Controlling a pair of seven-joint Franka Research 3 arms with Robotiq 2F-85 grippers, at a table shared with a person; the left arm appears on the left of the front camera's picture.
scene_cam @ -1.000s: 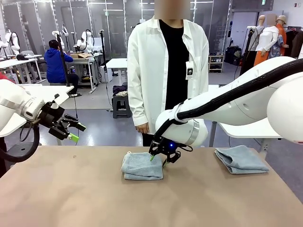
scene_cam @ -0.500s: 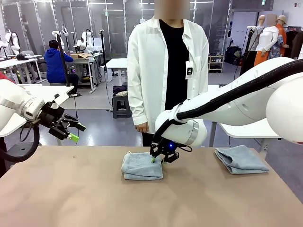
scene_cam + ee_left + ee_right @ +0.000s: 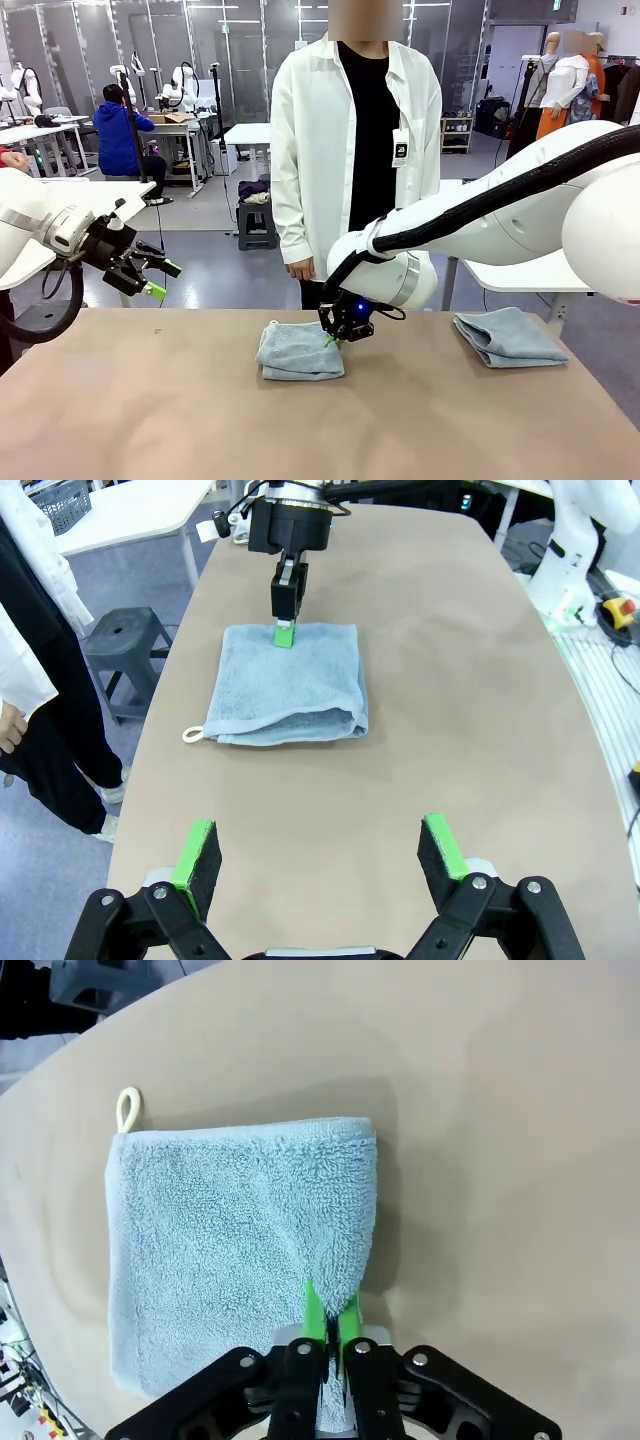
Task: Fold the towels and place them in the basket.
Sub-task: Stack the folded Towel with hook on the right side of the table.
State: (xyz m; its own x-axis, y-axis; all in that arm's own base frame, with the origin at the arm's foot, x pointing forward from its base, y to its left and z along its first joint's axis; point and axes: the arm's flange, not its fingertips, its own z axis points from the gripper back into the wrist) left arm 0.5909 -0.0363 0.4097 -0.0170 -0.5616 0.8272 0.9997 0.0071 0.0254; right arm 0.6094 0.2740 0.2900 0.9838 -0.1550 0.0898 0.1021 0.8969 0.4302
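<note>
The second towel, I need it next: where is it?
In the front view it lies folded near the table's far right edge, right of the towel pinched by the right gripper.

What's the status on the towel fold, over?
Right gripper shut on edge of pale blue-grey folded terry towel at table centre. Left gripper open, clear of it. Second folded towel far right. Nothing in the way.

Right arm reaching low, left arm raised

Right end effector (image 3: 334, 339) points down, pads pinched together; left end effector (image 3: 157, 279) hangs above the surface's left edge, jaws spread wide.
</note>
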